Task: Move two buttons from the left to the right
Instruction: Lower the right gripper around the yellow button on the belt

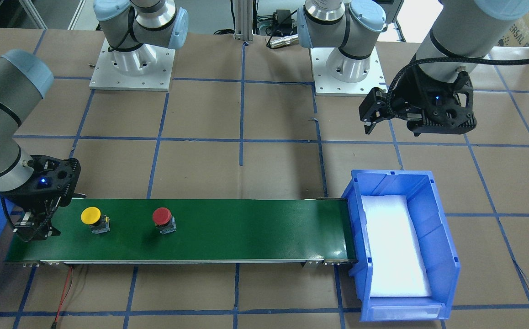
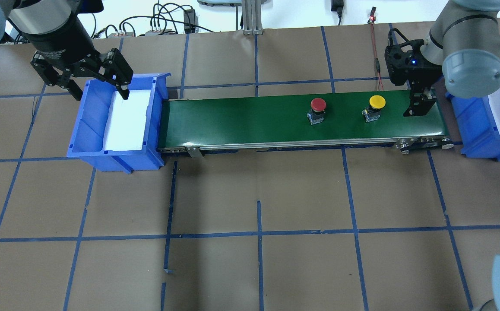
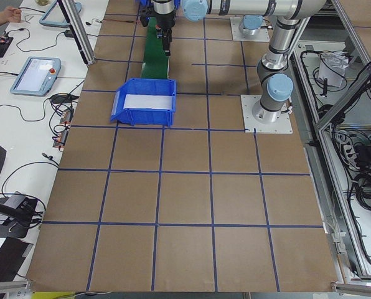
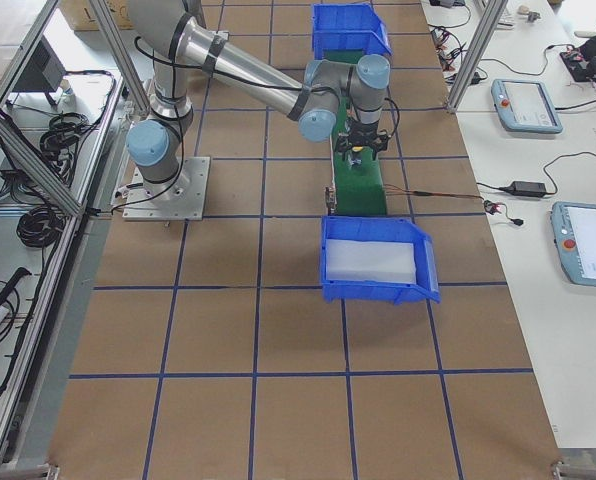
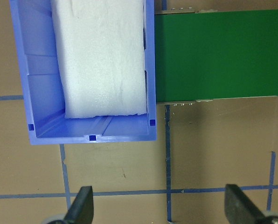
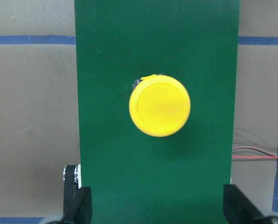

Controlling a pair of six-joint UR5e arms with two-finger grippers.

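The yellow button (image 1: 92, 218) and the red button (image 1: 162, 218) stand upright and apart on the green conveyor belt (image 1: 246, 228). In the overhead view the red button (image 2: 318, 108) is left of the yellow button (image 2: 376, 106). My right gripper (image 2: 418, 110) is open and empty, low over the belt's end just beyond the yellow button. The right wrist view shows that button (image 6: 159, 106) ahead of the spread fingers (image 6: 80, 207). My left gripper (image 2: 101, 88) is open and empty, raised above the blue bin (image 2: 86, 129) at the belt's other end.
The blue bin under my left gripper holds a white foam pad (image 5: 101, 56). A second blue bin (image 2: 474, 129) stands at the belt's right end, behind my right gripper. A red cable (image 1: 66, 292) runs from the conveyor frame. Brown paper with blue tape lines covers the table.
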